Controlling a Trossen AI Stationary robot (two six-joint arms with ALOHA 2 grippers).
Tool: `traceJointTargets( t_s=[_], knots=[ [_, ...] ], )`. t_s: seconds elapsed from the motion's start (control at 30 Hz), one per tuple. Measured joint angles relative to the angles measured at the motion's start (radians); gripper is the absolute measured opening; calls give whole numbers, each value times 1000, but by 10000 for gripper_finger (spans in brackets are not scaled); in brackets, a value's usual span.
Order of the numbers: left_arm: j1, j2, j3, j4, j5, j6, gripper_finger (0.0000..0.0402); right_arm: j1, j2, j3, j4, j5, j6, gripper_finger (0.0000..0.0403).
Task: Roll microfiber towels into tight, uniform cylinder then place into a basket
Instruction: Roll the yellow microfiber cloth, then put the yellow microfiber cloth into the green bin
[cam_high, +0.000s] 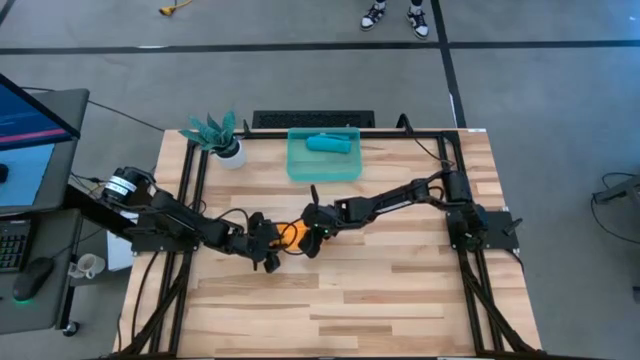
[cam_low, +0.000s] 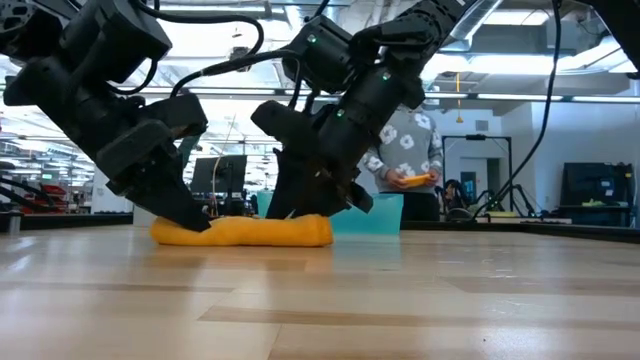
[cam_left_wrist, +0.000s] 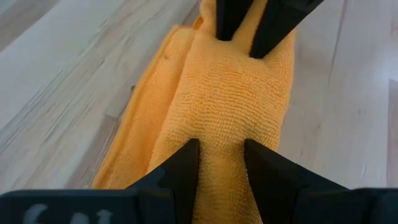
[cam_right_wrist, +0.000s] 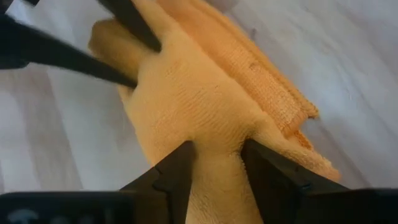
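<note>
The orange towel (cam_low: 245, 232) lies rolled into a short thick roll on the table's middle (cam_high: 291, 235), with a flat loose edge (cam_left_wrist: 140, 130) along one side. My left gripper (cam_left_wrist: 222, 163) is shut on its left end (cam_high: 268, 243). My right gripper (cam_right_wrist: 217, 163) is shut on its right end (cam_high: 312, 236). The two grippers face each other along the roll. The teal towel (cam_high: 331, 143) lies rolled inside the teal-green basket (cam_high: 296, 168) at the table's far side. My left gripper has the roll's left end (cam_left_wrist: 221, 140) between its two fingers, one on each side. It comes slanting down from the table's left, fingers along the roll. The roll rests on the table. My right gripper has the roll's right end (cam_right_wrist: 214, 140) between its two fingers, and the cloth narrows there. It comes slanting down from the table's right, fingers along the roll, which lies on the wood.
A teal-leaved plant in a white pot (cam_high: 222, 138) stands at the far left, beside the basket. A person (cam_low: 408, 150) stands beyond the far edge. Bare wood (cam_high: 360, 300) stretches toward the near edge.
</note>
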Motion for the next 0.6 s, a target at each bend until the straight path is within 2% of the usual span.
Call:
traceJointTargets(
  t_s=[0.13, 0.33, 0.5, 0.6],
  knots=[
    [0, 0, 0, 1, 1, -4, 128, -19, -29, -1, -46, -63, -10, 181],
    [0, -1, 10, -11, 3, -15, 128, -30, -102, -5, -173, -58, -101, 179],
    [1, -14, 10, -20, 23, -28, 128, -28, -182, -12, -328, 48, -182, 176],
    [2, -20, 10, -25, 32, -29, 128, -22, -260, -83, -327, 72, -204, 176]
  ],
)
